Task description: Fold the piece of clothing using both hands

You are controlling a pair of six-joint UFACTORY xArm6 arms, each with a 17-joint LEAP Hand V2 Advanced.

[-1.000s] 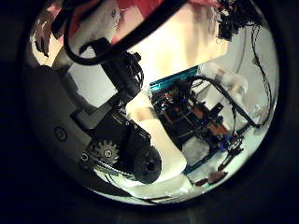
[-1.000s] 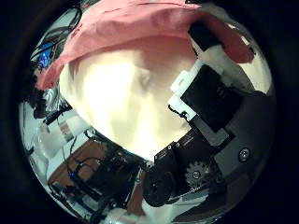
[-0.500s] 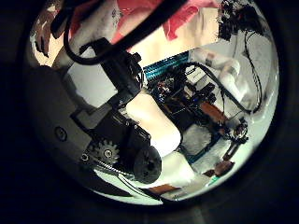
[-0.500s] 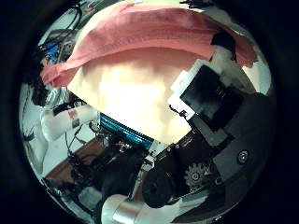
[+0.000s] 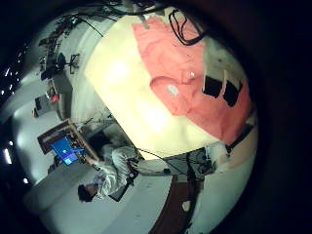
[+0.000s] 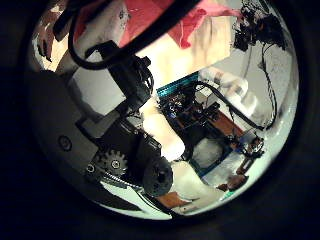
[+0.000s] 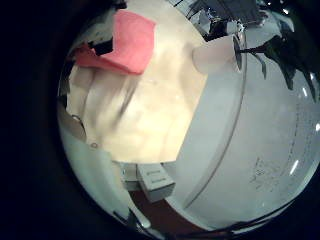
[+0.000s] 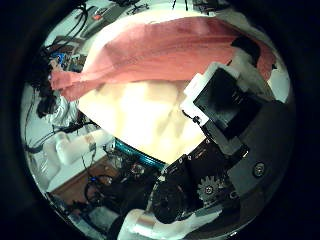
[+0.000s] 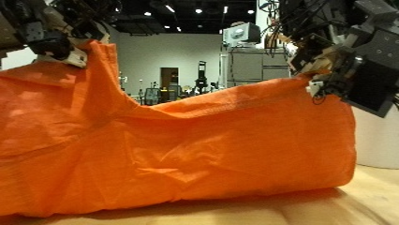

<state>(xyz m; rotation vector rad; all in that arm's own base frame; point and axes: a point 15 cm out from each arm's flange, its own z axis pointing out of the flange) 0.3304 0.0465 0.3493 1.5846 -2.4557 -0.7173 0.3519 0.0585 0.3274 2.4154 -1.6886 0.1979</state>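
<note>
Both my hands have lifted higher than a second ago; the wide orange fabric garment (image 9: 187, 150) hangs between them, hem on the pale wooden table (image 9: 362, 202). My left hand (image 9: 56, 33) pinches one top corner, my right hand (image 9: 331, 70) the other. Cloth partly lifted, fold-over probably next.

Orange garment (image 9: 175, 150) hangs as a broad sheet across nearly the whole outside view; lower edge rests on the pale table (image 9: 362, 202); top edge sags in the middle, raised at both corners; left hand (image 9: 63, 33) holds the higher corner, fingers curled on the cloth; right hand (image 9: 334, 70) pinches the other corner, lower down; fabric creased with diagonal folds; hall with ceiling lights behind.
</note>
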